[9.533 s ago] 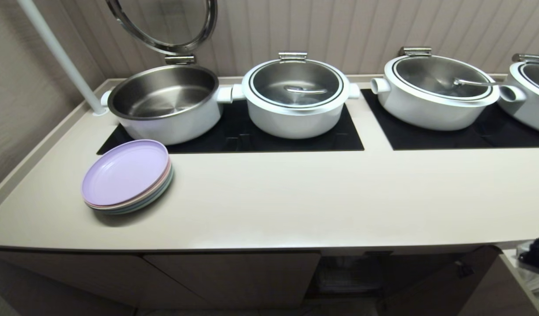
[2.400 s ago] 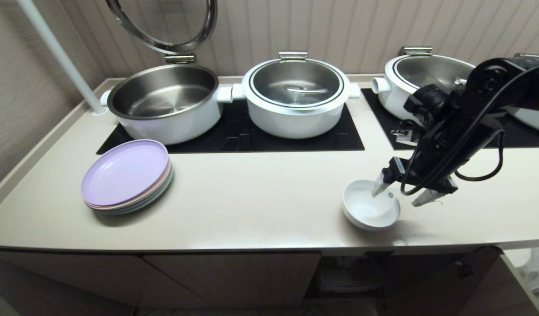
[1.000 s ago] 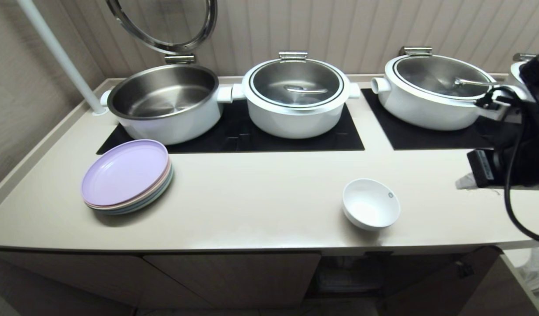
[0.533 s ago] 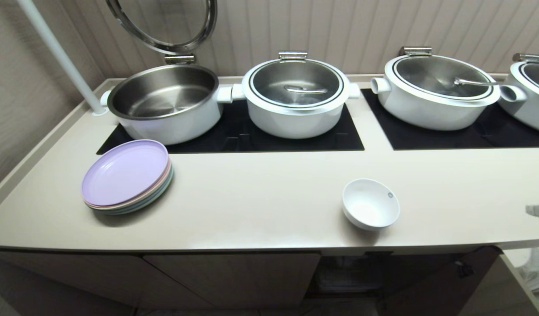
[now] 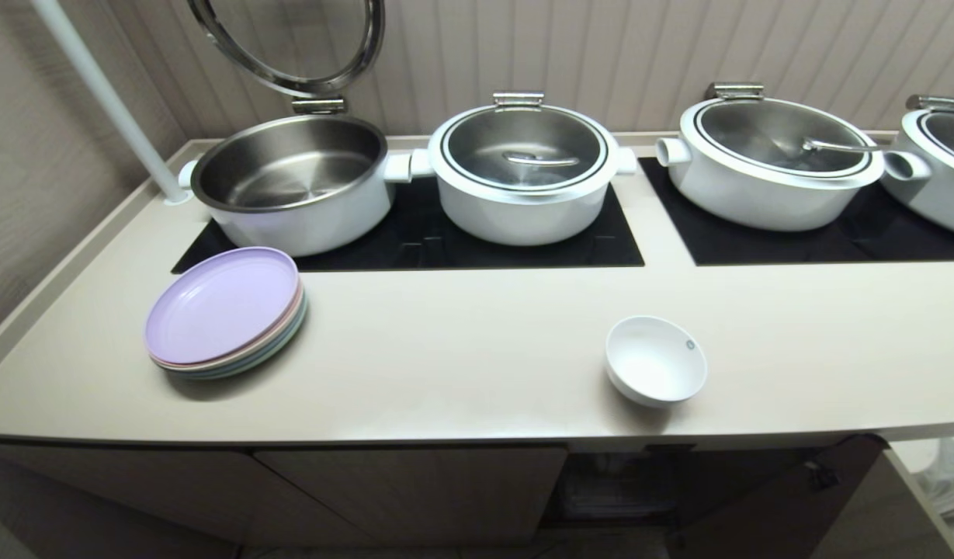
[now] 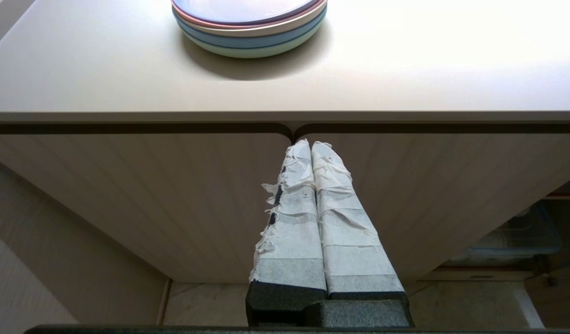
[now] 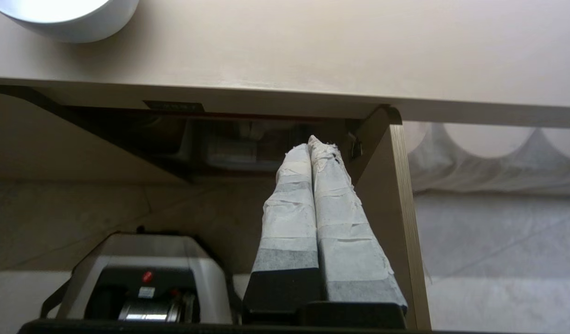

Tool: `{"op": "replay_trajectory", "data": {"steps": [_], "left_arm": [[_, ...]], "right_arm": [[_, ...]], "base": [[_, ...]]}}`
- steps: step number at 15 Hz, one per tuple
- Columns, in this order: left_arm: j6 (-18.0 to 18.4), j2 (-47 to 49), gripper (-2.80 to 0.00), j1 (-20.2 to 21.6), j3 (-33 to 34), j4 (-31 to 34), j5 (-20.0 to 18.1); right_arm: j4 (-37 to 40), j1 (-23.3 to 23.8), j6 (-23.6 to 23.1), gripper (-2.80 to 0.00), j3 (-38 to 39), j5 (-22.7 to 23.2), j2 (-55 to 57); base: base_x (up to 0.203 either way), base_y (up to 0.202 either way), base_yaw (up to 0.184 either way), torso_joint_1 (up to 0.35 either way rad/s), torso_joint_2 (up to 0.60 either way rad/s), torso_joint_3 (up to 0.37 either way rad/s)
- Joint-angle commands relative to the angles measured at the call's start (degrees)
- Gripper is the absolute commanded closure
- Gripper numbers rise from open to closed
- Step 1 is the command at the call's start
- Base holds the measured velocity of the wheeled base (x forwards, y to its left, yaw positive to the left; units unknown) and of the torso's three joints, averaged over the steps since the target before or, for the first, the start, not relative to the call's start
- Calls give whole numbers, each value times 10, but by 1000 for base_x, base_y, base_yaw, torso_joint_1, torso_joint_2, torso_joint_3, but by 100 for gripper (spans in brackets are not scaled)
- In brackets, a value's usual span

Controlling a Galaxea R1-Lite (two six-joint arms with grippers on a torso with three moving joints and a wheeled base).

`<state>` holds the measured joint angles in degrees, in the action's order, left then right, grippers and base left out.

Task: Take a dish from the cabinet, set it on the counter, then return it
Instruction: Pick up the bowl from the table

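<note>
On tabletop [image 5: 477, 341]: white dish [image 5: 656, 360], small round mark inside rim (unreadable). Left gripper [image 6: 311, 144], right gripper [image 7: 315, 141]: both closed, empty, below tabletop edge.

Pastel plates [image 5: 223, 312] (stacked), four pots [image 5: 525, 172]

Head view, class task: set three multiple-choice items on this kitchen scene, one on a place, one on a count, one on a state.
1. Where is the white bowl?
A. on the counter near its front edge
B. on the plates
C. in a pot

2. How many pots on the left hob panel?
A. one
B. two
C. four

3. The leftmost pot is:
A. lidded
B. tipped over
C. open, with its lid raised

Answers: 1 A, it stands alone on bare worktop; 2 B, two pots share that panel; 3 C, its steel inside shows under the lifted lid.
</note>
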<state>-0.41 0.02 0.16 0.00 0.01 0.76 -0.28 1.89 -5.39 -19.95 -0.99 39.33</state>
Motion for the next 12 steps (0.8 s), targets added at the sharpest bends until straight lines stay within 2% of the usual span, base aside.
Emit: {"op": "replay_trajectory", "data": {"steps": [1, 5, 8, 12], "left_arm": [[0, 0, 0, 0, 0, 0, 0], [0, 0, 0, 0, 0, 1, 0], [0, 0, 0, 0, 0, 0, 0], [0, 0, 0, 0, 0, 0, 0]], "right_arm": [[-69, 4, -20, 0, 90, 3, -95], [-73, -7, -32, 0, 186, 6, -217], [-11, -8, -35, 0, 199, 25, -286], [10, -15, -20, 0, 196, 38, -347]], "base": [[0, 0, 0, 0, 0, 0], [0, 0, 0, 0, 0, 0], [0, 0, 0, 0, 0, 0], [0, 0, 0, 0, 0, 0]]}}
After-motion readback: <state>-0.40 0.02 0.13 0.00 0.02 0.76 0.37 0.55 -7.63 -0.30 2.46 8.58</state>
